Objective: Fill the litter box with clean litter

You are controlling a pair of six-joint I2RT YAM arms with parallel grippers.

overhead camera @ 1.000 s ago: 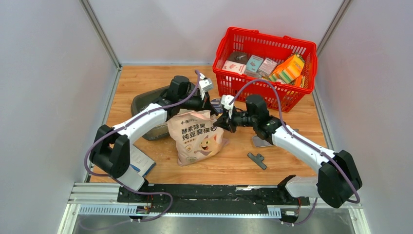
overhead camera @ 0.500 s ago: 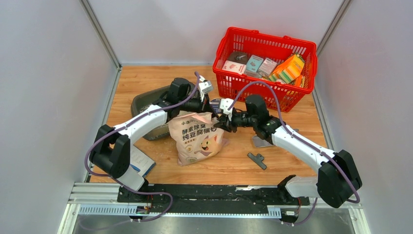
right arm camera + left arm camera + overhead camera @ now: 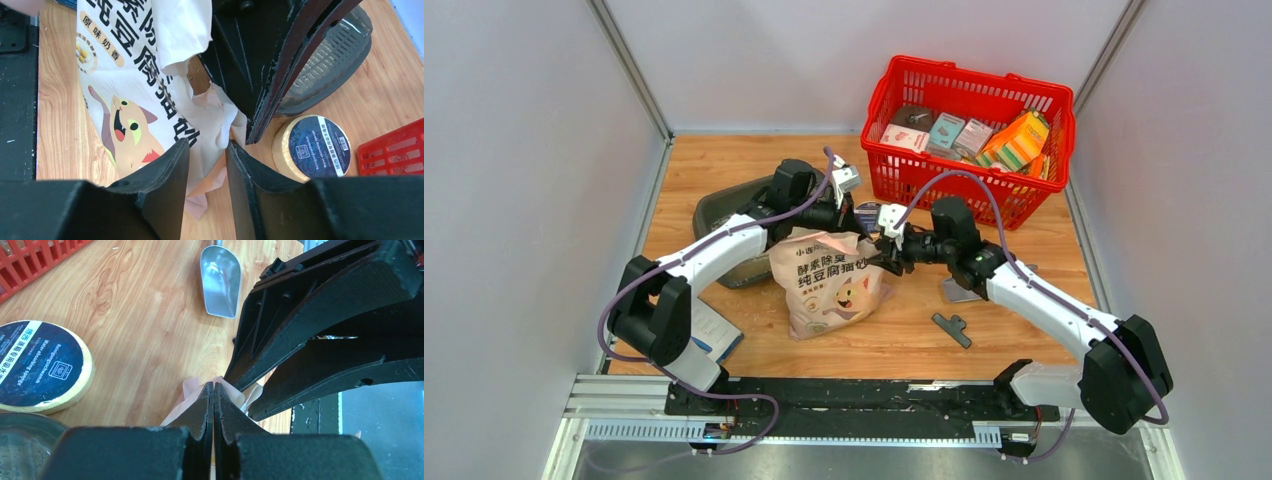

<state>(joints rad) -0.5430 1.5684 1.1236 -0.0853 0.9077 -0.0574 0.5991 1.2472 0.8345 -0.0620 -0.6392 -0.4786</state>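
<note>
Litter bag [image 3: 829,285]: standing mid-table, top crumpled.
Left gripper [image 3: 214,390]: closed tight, pinching the bag's top edge.
Right gripper [image 3: 207,150]: jaws part-way apart, bag paper loose in the gap, nothing gripped.
Scoop [image 3: 220,280]: flat on the wood, right of the bag.
Litter box [image 3: 719,212]: behind the bag to the left, partly under the left arm.
Round tin [image 3: 312,147]: just beside the box.
Basket [image 3: 969,75]: far right, holding cartons.

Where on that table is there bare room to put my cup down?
Bare wood lies at the far left, between the back wall, the dark grey plastic litter box and the red mesh basket; also between the beige printed litter bag and the small black T-shaped piece. The middle is crowded.
</note>
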